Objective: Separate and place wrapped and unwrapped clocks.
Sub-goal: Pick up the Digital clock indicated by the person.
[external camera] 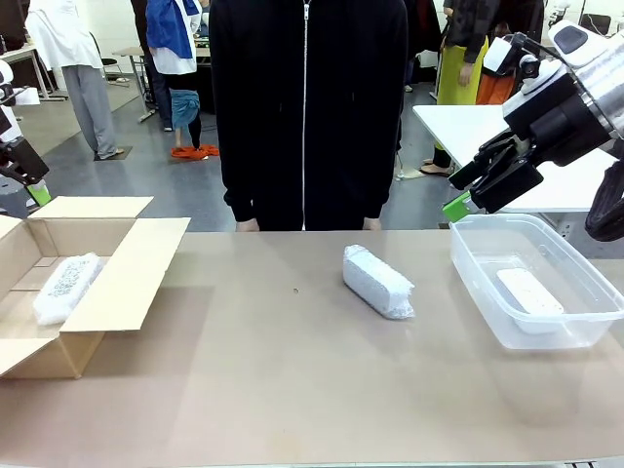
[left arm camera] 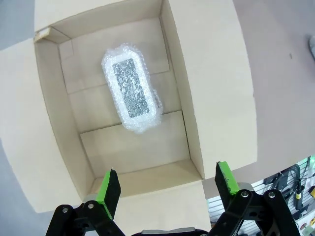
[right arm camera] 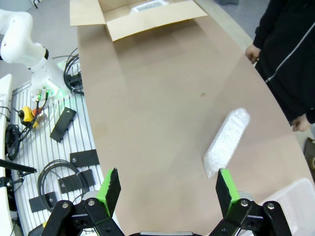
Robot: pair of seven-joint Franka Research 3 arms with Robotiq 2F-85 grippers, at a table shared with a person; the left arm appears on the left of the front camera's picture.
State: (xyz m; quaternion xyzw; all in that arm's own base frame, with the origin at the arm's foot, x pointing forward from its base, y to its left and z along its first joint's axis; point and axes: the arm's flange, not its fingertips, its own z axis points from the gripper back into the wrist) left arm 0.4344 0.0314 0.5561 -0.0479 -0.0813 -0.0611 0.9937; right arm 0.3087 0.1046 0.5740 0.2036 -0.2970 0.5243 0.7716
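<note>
jaws both wide open, empty | left gripper over wrapped clock in cardboard box | right gripper: other wrapped clock ahead on table (well apart)

I see one whitish bubble-wrapped bundle inside the brown cardboard box, a second bundle lying on the table, and a smooth white plastic block in the clear tub.

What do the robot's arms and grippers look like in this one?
The right arm is white, with black parts at the wrist. The left gripper and the right gripper are black and two-fingered, with bright green pads at the fingertips.
</note>
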